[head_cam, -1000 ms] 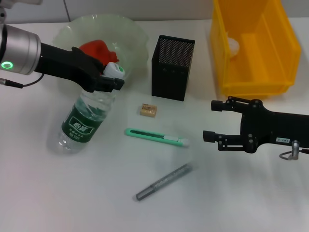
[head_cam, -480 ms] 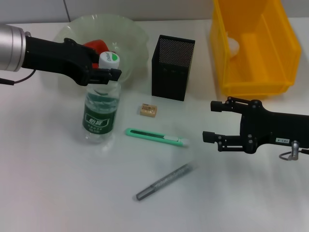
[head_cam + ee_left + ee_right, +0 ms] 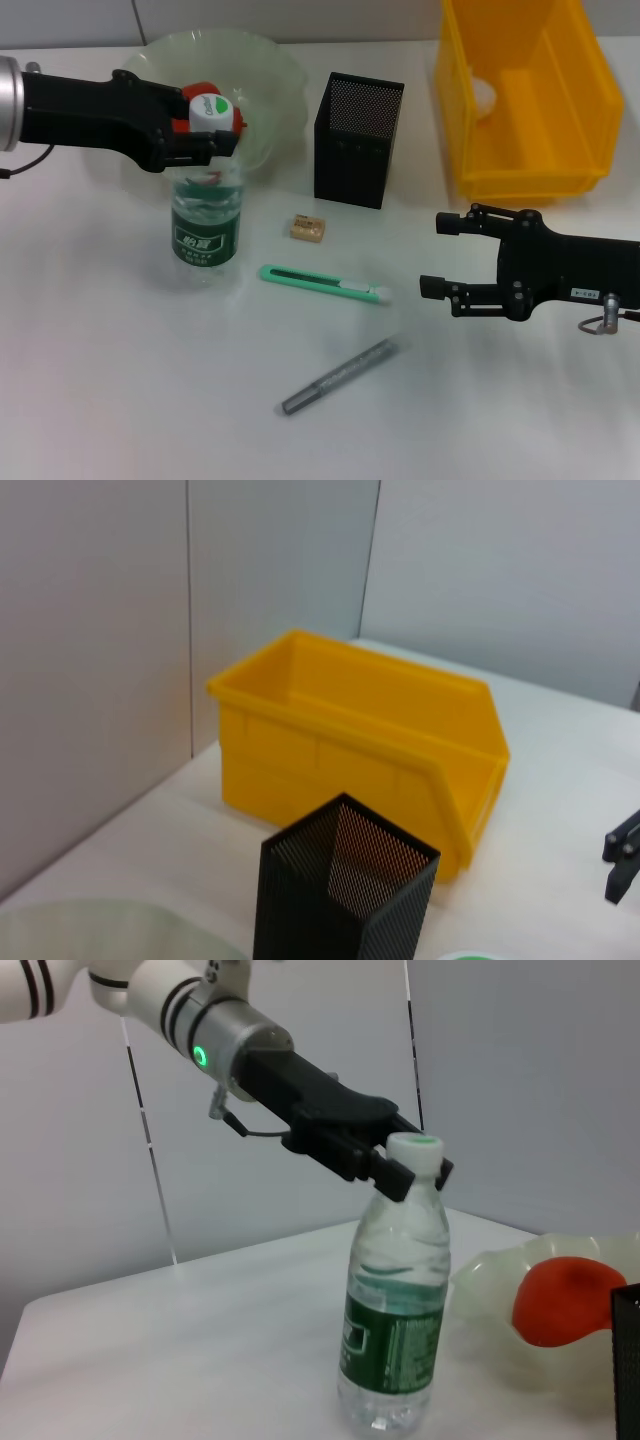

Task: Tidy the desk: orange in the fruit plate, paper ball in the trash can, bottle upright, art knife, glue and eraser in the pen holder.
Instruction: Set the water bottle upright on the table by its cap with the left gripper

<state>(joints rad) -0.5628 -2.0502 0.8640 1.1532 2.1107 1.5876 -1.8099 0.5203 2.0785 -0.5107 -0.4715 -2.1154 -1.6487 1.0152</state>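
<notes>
Head view: the bottle (image 3: 207,225) stands upright on the table (image 3: 120,400) just in front of the fruit plate (image 3: 270,70), and the left gripper (image 3: 205,140) has its fingers pinching the neck under the white cap, while the right gripper (image 3: 440,255) waits near the art knife (image 3: 325,284) w/ fingers spread. Left wrist view shows mainly the pen holder (image 3: 345,895) and the yellow trash can (image 3: 360,730), not the bottle body. Right wrist view: clear thin plastic w/ green label, approx. two-thirds full of water, so I judge it rather heavy, smooth and a bit soft at the wall; the stiff neck is the best place to hold.
</notes>
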